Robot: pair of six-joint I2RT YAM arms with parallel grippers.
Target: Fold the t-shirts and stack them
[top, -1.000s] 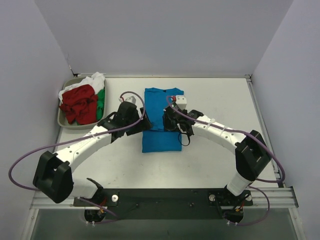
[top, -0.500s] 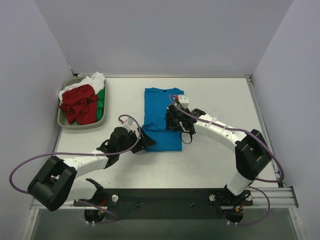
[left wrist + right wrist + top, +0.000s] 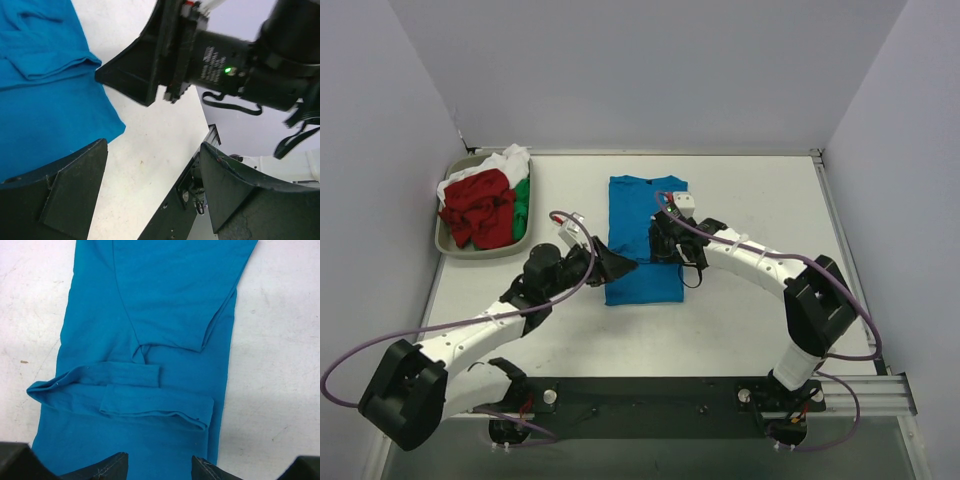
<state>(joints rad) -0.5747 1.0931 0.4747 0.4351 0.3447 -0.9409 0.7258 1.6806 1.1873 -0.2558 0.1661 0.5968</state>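
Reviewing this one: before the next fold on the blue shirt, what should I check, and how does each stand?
1. Bright blue cloth t-shirt lies flat as a narrow strip: ok.
2. Left gripper open at the strip's left edge, gripping nothing: ok.
3. Right gripper open over the strip's middle, gripping nothing: ok.
4. Sleeve fold bulges past the strip's edge: not ok.
5. Hidden lower layers aligned: cannot tell.
6. Red shirt, green shirt and white shirt bunched in the grey oval tray, away from both arms: ok.
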